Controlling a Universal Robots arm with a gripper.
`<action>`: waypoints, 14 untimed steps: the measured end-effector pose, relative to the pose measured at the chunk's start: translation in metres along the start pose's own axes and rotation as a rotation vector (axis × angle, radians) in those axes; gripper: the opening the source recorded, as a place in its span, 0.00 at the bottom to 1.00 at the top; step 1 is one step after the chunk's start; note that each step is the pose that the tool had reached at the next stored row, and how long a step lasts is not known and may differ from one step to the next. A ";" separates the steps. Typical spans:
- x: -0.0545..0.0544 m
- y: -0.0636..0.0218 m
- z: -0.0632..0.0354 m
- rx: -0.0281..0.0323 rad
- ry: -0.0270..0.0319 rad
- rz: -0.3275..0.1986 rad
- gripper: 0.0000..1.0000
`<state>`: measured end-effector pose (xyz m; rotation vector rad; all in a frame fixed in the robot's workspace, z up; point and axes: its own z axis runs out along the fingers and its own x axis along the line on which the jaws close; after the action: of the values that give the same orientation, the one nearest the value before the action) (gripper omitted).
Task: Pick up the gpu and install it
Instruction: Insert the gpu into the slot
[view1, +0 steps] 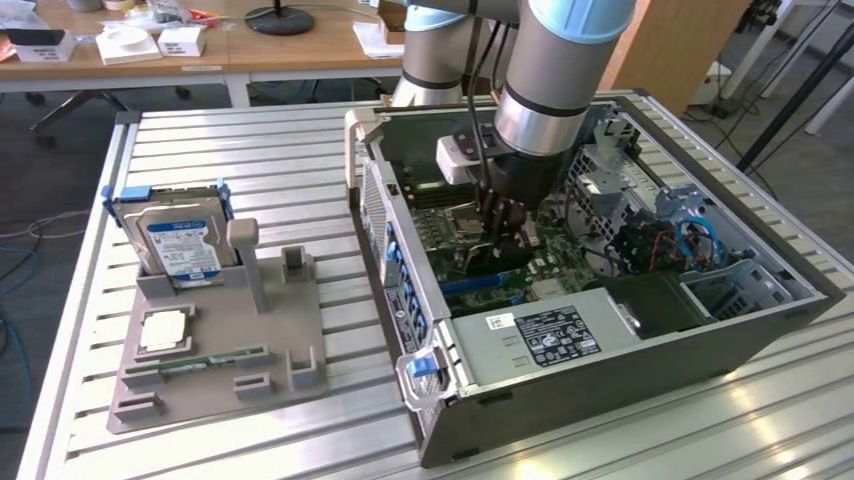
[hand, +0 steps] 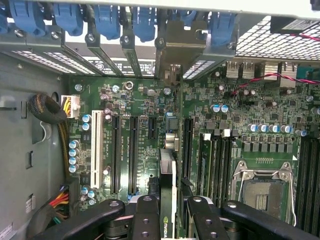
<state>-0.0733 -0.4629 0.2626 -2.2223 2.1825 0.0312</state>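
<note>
The robot's black-fingered pincer (hand: 172, 216) is clenching the gpu (hand: 167, 182) — a thin flat circuit card seen edge-on between the two fingers, black on one face, with a small green logo near the grip. In the exterior view the pincer is reaching down inside the open grey computer case (view1: 641, 345), which is standing on the ribbed aluminium bench (view1: 240, 130). The card is hanging close over the green motherboard (hand: 145, 102), among the long black expansion slots (hand: 132, 150) and well apart from the single white slot (hand: 96, 150). It is hiding the slot directly beneath it, so exact alignment is hard to judge, and it does not look seated yet.

Doing this step well seems to be a matter of squareness. The card should be staying upright and parallel to its slot, its far end pointing at the row of blue retention clips (hand: 145, 25) on the case wall. Pressure should be going straight down and evenly — any tilt is likely to be jamming the edge against the slot's lip or the small capacitors nearby.
</note>
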 end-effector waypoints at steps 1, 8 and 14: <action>0.000 -0.0001 0.0000 0.0001 -0.0001 0.000 0.26; 0.000 0.0008 0.0000 0.0002 -0.0001 0.000 0.26; 0.000 0.0009 0.0011 0.0000 0.0003 0.000 0.26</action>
<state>-0.0742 -0.4630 0.2615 -2.2227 2.1824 0.0309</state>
